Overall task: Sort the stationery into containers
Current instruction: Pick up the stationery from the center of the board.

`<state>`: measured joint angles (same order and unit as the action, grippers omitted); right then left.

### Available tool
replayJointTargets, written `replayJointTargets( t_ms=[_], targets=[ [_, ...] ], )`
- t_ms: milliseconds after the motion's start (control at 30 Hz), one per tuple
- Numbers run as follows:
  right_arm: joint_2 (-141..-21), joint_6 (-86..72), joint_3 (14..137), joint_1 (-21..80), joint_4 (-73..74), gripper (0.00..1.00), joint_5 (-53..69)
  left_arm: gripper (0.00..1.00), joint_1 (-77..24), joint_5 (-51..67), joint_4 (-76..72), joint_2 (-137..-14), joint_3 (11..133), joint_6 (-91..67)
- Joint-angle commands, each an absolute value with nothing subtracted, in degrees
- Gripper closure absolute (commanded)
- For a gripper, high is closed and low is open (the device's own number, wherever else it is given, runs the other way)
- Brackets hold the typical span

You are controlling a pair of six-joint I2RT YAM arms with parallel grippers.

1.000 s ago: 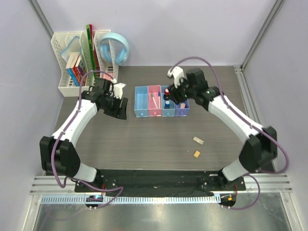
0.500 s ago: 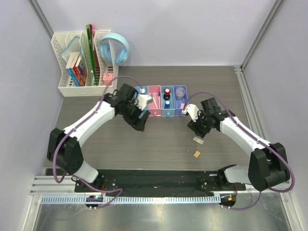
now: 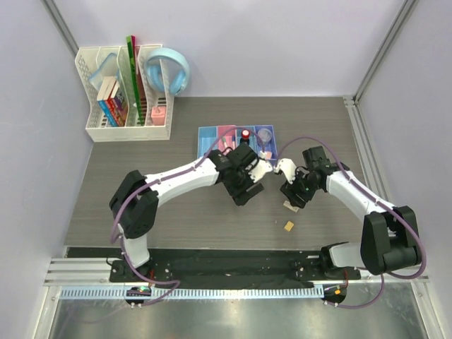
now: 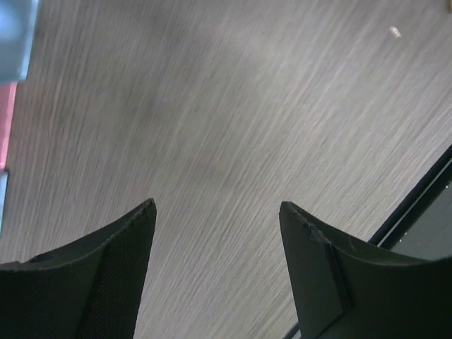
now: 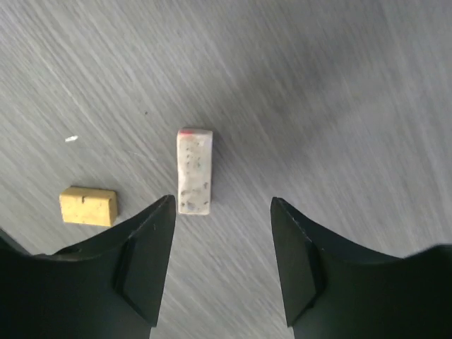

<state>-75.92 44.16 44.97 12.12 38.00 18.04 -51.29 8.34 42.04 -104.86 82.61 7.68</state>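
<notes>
The right gripper hangs low over the table, on the right side and nearer than the row of containers. Its 2 fingers are spread apart and nothing is between them. In the right wrist view a whitish eraser, speckled and with a red mark at one end, lies flat on the table just beyond the fingertips. It is closer to one finger and does not touch it. A tan eraser lies flat beside it, apart from it. In the top view the tan eraser is nearer to the arm bases than the whitish one, and both are well apart from the containers.

The left gripper reaches to the middle of the table, just in front of the containers, and its arm covers part of the row. Its 2 fingers are also spread, with only bare table between them. The 2 grippers are close together; I cannot tell if they touch.

A small bottle with a red cap stands in the 3rd bin from the left. At the far left a white mesh organizer holds books, with light-blue headphones beside it.
</notes>
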Motion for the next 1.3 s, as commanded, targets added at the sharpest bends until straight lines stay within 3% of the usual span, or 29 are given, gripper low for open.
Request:
replayJointTargets(
  t_ms=[0,367,633,733,867,967,1267],
  targets=[
    [-76.64,47.81,44.3,11.6,41.13,0.38,22.85,0.28,-56.24,4.66,34.55,-105.29,84.02,6.6],
    [-80.86,45.45,43.33,11.6,37.27,0.39,20.39,0.29,-58.27,-1.65,27.08,-99.68,78.24,5.71],
    [-84.98,43.42,42.19,11.69,33.67,0.45,18.72,0.29,-58.27,-1.05,27.24,-95.63,77.7,6.41],
    [-86.3,42.89,41.49,11.69,32.26,0.54,17.84,0.29,-58.27,-0.79,27.68,-94.84,77.35,7.47],
    [-87.71,42.63,40.96,11.69,30.76,0.88,15.91,0.29,-58.27,-0.35,27.95,-94.83,77.69,8.0],
    [-87.54,42.19,40.96,11.69,29.97,0.99,14.86,0.29,-58.27,1.21,28.3,-95.27,78.22,8.0],
    [-82.88,36.58,47.8,6.34,29.8,0.99,11.17,0.28,-61.69,2.63,26.46,-98.69,78.4,9.84]
  ],
)
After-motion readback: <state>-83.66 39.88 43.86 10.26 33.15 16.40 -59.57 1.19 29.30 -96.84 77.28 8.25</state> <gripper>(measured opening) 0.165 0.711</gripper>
